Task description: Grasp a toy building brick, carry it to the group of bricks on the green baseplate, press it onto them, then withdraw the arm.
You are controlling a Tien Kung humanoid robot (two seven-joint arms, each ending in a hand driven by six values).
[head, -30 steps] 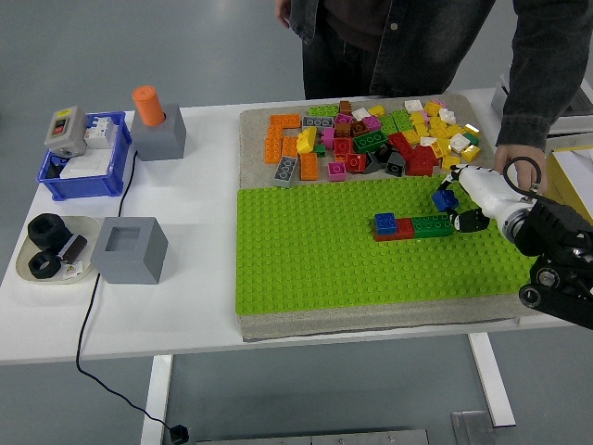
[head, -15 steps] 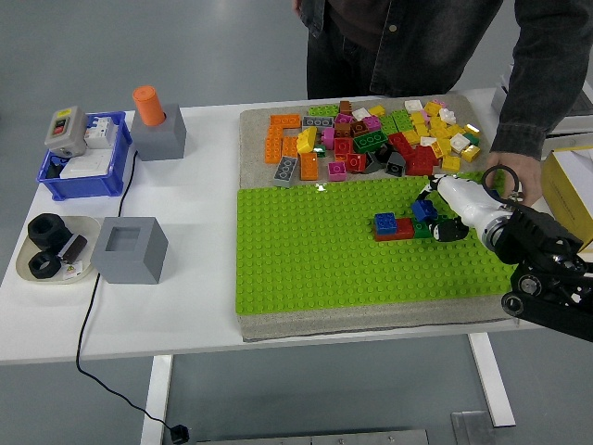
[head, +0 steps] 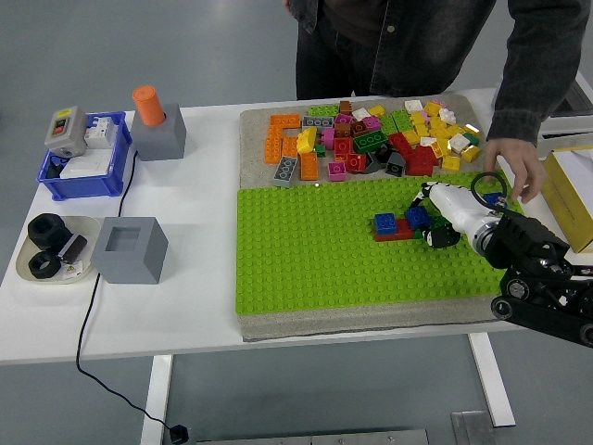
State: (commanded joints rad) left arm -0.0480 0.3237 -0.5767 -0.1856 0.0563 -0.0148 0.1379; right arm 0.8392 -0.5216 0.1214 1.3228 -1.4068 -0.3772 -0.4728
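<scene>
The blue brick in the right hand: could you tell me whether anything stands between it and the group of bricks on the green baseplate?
Nothing visible does. The right hand holds the blue brick right at the group of bricks on the green baseplate; whether it already touches them cannot be told. The person's hand stays off to the side.

Right hand [head: 435, 215] with glossy white shell and black finger joints, looped black cable at its wrist, bulky black forearm with round joint caps, person [head: 417, 42] in dark denim jacket, long sleeves, dark trousers
</scene>
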